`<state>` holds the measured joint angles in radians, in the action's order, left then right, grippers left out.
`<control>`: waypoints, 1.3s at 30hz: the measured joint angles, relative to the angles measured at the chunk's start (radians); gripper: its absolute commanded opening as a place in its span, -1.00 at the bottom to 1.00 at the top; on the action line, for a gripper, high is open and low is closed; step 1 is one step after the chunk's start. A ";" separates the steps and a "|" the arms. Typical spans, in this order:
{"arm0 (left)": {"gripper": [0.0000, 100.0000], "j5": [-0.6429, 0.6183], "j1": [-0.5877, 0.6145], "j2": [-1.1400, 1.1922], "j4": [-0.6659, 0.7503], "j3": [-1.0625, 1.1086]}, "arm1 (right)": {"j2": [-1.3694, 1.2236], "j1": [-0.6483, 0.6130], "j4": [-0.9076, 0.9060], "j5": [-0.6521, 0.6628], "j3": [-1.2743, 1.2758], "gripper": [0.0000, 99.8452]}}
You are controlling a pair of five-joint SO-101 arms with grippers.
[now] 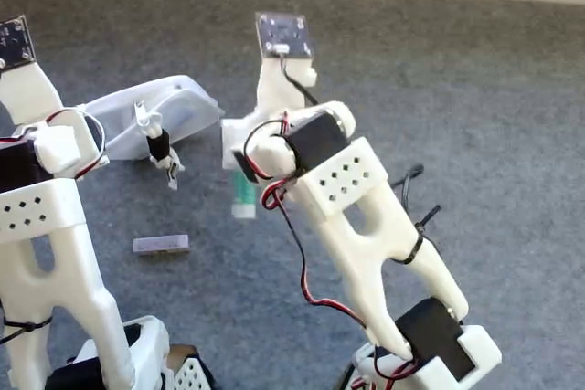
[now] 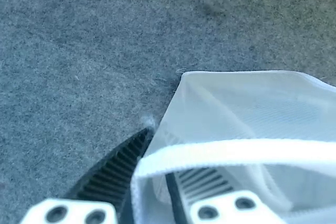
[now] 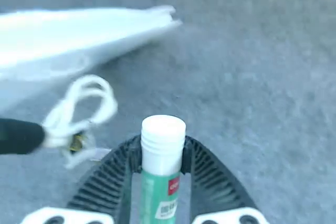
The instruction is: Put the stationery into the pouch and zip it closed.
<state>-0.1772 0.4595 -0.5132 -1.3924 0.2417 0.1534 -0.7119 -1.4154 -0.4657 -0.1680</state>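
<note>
At the far left of the grey felt-covered worktop (image 1: 475,89), the translucent white mesh pouch (image 1: 155,109) is held up off the felt with its rounded end towards the middle of the worktop. The left tool (image 2: 157,161) has hold of the pouch at its left end. In the left wrist view one black ribbed finger (image 2: 118,169) sits outside the mesh and the other shows through the fabric from within. The two are drawn close on the pouch wall, and the white zip band (image 2: 236,149) crosses just over them. Against the pouch's near edge is a short black cylinder (image 1: 158,145) with a looped white cord (image 3: 79,106) at its end. Whether it is joined to the pouch or merely rests against it I cannot tell. Nearer the arms' bases and well apart from the pouch, a small pale grey rectangular block (image 1: 161,244) lies flat on the felt. To its right, between the two arms, the right tool (image 3: 163,145) is closed around a green glue stick with a white ribbed cap (image 3: 161,166). The curved black fingers press on either side of the cap, and the capped end pokes out past the fingertips. In the high view the glue stick (image 1: 243,196) hangs beneath the right arm's wrist, to the right of the black cylinder and separate from the pouch. In the right wrist view the pouch's corner (image 3: 157,17) lies beyond the cap, with bare felt between them.
</note>
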 measured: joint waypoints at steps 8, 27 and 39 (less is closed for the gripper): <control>-0.98 0.000 0.000 0.000 0.000 0.000 | 0.000 -0.008 0.000 -0.006 -0.071 -0.99; -0.98 0.005 -0.017 -0.003 0.000 0.002 | 0.000 -0.032 -0.080 -0.006 -0.051 -0.99; -0.98 0.006 -0.060 -0.003 0.000 0.002 | 0.298 -0.032 0.209 -0.006 0.367 -0.99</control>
<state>-0.1711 0.3997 -0.5163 -1.3924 0.2432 0.4511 -0.7442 -1.2068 -0.4718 0.1987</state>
